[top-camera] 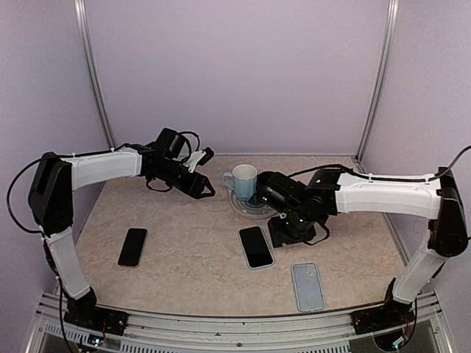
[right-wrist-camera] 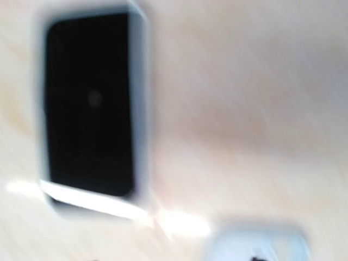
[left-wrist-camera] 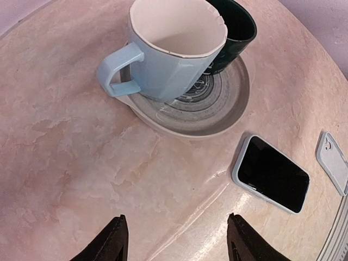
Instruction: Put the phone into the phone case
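A bare black phone [top-camera: 132, 246] lies flat at the front left of the table. A second black phone with a pale blue-grey rim round it [top-camera: 255, 247] lies in the middle; it also shows in the left wrist view [left-wrist-camera: 271, 174] and, blurred, in the right wrist view [right-wrist-camera: 89, 103]. A pale blue phone case [top-camera: 307, 287] lies at the front right, and shows in the left wrist view [left-wrist-camera: 333, 163] and the right wrist view [right-wrist-camera: 255, 244]. My left gripper [top-camera: 202, 173] is open and empty, raised at the back left. My right gripper [top-camera: 285, 232] is raised, just right of the rimmed phone; its jaws are hidden.
A grey plate [top-camera: 246, 209] at the back middle bears a light blue mug [top-camera: 241, 181] and a dark cup [left-wrist-camera: 231, 32]. The plate [left-wrist-camera: 228, 103] and mug [left-wrist-camera: 168, 49] fill the top of the left wrist view. Lilac walls close off the back and sides.
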Controlling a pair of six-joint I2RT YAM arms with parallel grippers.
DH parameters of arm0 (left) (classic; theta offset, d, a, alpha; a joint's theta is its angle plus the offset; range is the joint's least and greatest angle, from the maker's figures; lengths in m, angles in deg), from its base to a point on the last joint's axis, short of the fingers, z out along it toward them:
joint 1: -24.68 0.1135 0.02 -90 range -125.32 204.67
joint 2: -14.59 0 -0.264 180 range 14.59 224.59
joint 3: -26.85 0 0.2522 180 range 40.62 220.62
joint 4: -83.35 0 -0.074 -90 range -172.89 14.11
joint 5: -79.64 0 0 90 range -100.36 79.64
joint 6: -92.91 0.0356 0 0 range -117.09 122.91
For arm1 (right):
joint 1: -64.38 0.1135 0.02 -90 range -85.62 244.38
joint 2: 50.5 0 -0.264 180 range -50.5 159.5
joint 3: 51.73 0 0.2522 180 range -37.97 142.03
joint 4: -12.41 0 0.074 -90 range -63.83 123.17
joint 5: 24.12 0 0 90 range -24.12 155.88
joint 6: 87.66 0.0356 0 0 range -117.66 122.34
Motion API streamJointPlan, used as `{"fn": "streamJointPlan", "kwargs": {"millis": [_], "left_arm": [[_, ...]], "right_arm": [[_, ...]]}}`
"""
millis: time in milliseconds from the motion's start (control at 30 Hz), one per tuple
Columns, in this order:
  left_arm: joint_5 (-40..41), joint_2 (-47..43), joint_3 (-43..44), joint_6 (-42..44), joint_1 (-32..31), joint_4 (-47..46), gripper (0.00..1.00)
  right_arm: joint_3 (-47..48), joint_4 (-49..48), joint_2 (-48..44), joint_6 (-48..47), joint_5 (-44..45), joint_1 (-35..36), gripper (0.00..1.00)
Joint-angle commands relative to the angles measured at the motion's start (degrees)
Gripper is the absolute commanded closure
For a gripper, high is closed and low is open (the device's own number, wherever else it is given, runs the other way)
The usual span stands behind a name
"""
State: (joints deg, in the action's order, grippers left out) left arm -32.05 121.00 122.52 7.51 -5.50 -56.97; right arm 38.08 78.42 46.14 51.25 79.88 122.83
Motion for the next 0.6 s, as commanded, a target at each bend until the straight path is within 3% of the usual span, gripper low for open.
{"fn": "streamJointPlan", "kwargs": {"millis": [0,133,300,567], "left_arm": [[1.0,-1.9,0.2,0.8,0.4,-1.3,0.35],[1.2,-1.7,0.2,0.9,0.3,-1.0,0.26],[2.4,-2.3,0.4,2.5,0.4,-0.2,0.14],[3.6,-2.0,1.0,3.1,0.4,0.7,0.12]], "right_arm": [[-15.0,3.4,-11.0,9.8,-7.7,1.1,0.33],[-21.6,0.5,-17.4,15.7,-11.0,4.2,0.29],[-23.5,4.3,-16.4,19.3,-11.1,7.4,0.29],[-24.2,-2.0,-11.2,17.3,-13.6,8.7,0.40]]}}
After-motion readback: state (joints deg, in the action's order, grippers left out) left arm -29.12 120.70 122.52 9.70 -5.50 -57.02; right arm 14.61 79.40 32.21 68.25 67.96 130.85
